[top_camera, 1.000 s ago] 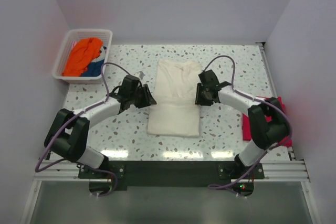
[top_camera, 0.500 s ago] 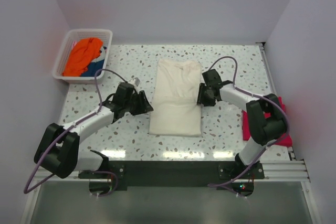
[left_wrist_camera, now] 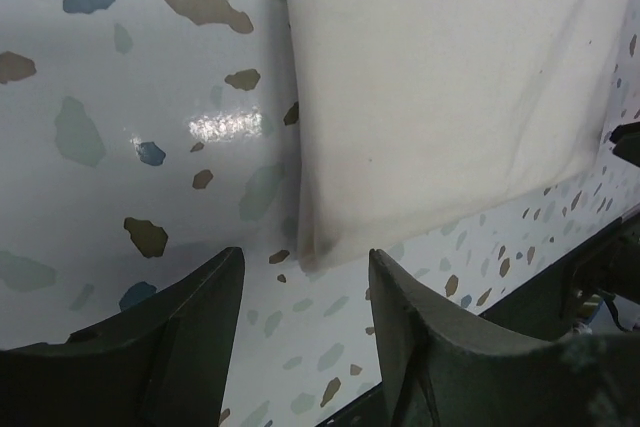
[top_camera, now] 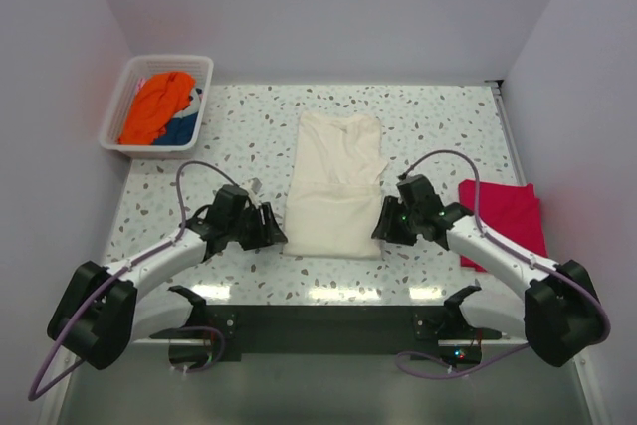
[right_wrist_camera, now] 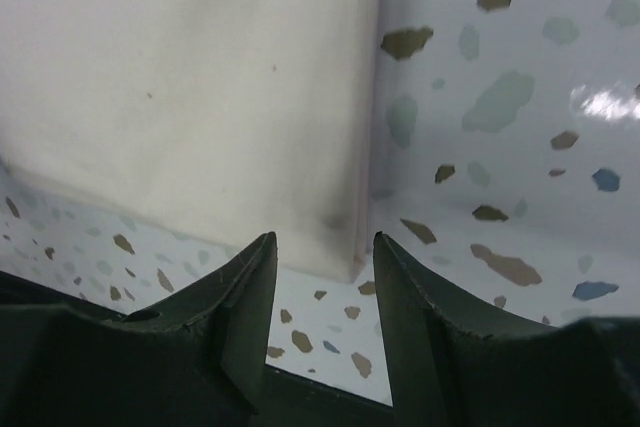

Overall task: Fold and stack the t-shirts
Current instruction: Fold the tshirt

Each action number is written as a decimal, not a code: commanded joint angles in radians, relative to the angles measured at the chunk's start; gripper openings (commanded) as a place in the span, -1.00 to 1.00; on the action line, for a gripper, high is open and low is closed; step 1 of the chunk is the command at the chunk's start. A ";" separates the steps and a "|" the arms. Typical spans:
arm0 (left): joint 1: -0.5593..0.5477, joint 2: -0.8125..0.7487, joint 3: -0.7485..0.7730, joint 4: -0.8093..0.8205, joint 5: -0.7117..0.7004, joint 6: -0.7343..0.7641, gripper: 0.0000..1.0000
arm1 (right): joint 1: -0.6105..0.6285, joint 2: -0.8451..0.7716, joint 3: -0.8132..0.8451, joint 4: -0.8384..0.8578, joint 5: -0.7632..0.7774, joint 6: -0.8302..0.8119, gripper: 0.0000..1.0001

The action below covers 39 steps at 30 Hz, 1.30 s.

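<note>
White walls close in a speckled terrazzo table (top_camera: 448, 126), and from my remote seat I see the cream-white t-shirt (top_camera: 333, 186) lying flat in the middle of it, folded into a long strip with its nearer part doubled over. At the strip's near left corner sits the left gripper (top_camera: 275, 234), just beside the cloth; in the left wrist view its dark fingers (left_wrist_camera: 190, 317) stand well apart, released, with nothing between them but bare table and the shirt's corner lying just ahead. At the near right corner sits the right gripper (top_camera: 382, 226), also just beside the edge. In the right wrist view its fingers (right_wrist_camera: 420, 297) are parted as well, not clamped on anything, and the folded corner of the cream cloth lies on the table just beyond the gap. I cannot tell whether either fingertip touches the fabric. Off to the right, near the table's edge, the crimson-red t-shirt (top_camera: 508, 216) lies folded flat, well apart from the cream one, with the right arm's forearm crossing its near corner. At the far left corner a white slatted basket (top_camera: 149, 149) holds the orange t-shirt (top_camera: 159, 102), crumpled on top of the blue t-shirt (top_camera: 179, 131), of which only a small part shows.
</note>
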<state>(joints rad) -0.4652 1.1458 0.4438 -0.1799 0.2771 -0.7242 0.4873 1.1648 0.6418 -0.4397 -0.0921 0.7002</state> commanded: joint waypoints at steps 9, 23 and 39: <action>-0.055 0.000 -0.068 0.079 -0.019 -0.083 0.16 | 0.068 -0.066 -0.157 0.041 0.032 0.168 -0.04; -0.093 0.040 -0.106 0.122 -0.062 -0.135 0.00 | 0.070 -0.080 -0.257 0.122 -0.003 0.225 -0.07; -0.127 0.092 -0.114 0.165 -0.066 -0.185 -0.47 | 0.071 -0.094 -0.320 0.237 -0.044 0.320 -0.31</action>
<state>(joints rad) -0.5831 1.2221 0.3546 0.0128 0.2306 -0.9005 0.5545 1.0740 0.3538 -0.1989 -0.1352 0.9955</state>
